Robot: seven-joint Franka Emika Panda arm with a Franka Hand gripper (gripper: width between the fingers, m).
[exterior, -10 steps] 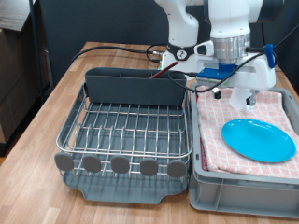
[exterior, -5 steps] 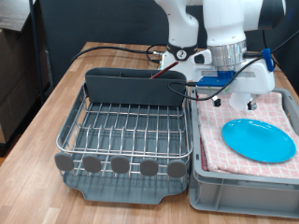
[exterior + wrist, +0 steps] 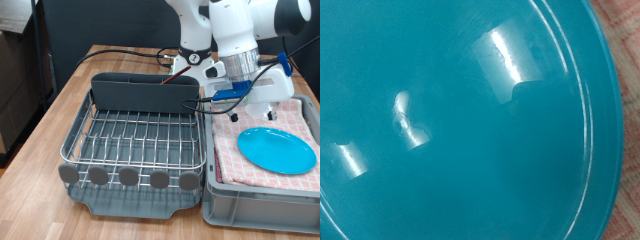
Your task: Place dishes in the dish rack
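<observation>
The plate lies flat on a red-and-white checked cloth that covers a grey bin at the exterior view's right. The rack stands just beside the bin, at the exterior view's left, on the wooden bench; its wire basket has no dish in it, and a thin red-brown stick shows above the rim of its tall grey cutlery holder. A mug and a spoon cannot be made out in either view.

The end effector hangs over the far edge of the cloth, above and a little behind the plate and clear of it. Its fingers show spread wide apart in the exterior view, though none show in the wrist view, so it is fully open; nothing is seen in its hold.

The wrist view is filled with the plate's glossy blue face, its raised rim curving past a strip of cloth.

Judged from this, the step in hand is the approach to the plate, with no dish yet placed. Taking a flat plate calls for a grip on its rim.
</observation>
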